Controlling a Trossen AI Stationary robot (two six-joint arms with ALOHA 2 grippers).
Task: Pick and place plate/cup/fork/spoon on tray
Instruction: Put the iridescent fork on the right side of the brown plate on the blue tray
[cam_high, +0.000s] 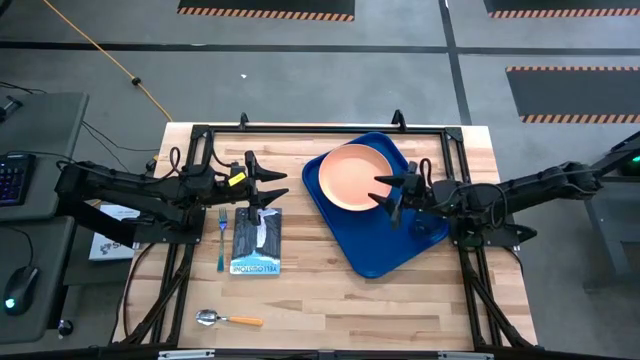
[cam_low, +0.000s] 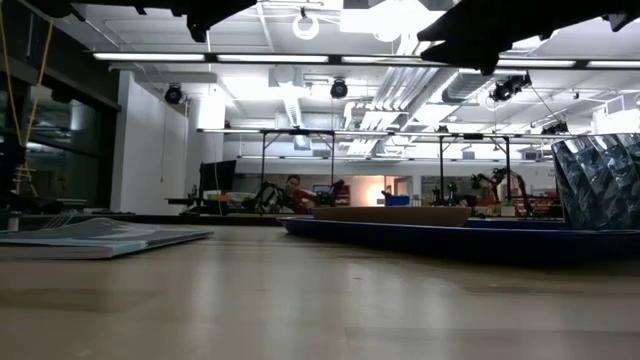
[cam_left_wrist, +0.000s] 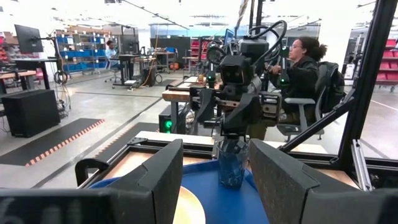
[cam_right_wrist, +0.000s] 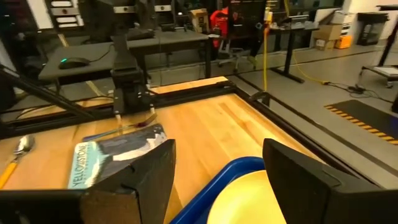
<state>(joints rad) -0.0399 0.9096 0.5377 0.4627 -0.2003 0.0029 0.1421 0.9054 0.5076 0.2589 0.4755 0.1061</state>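
Observation:
The peach-orange plate (cam_high: 354, 177) lies on the dark blue tray (cam_high: 370, 255) at the table's right middle. The greyish see-through cup (cam_left_wrist: 232, 163) stands upright on the tray beside the plate, below my right arm; it also shows in the low view (cam_low: 596, 180). My right gripper (cam_high: 390, 195) is open and empty above the tray, at the plate's right rim. My left gripper (cam_high: 272, 190) is open and empty above the far end of the booklet (cam_high: 257, 243). The teal fork (cam_high: 221, 238) lies on the table left of the booklet. The orange-handled spoon (cam_high: 228, 320) lies near the front edge.
The blue-and-white booklet lies flat between the fork and the tray. A black frame (cam_high: 320, 130) runs along the table's far edge and sides. A person (cam_left_wrist: 305, 74) sits beyond the table's right side. Bare wood lies in front of the tray and booklet.

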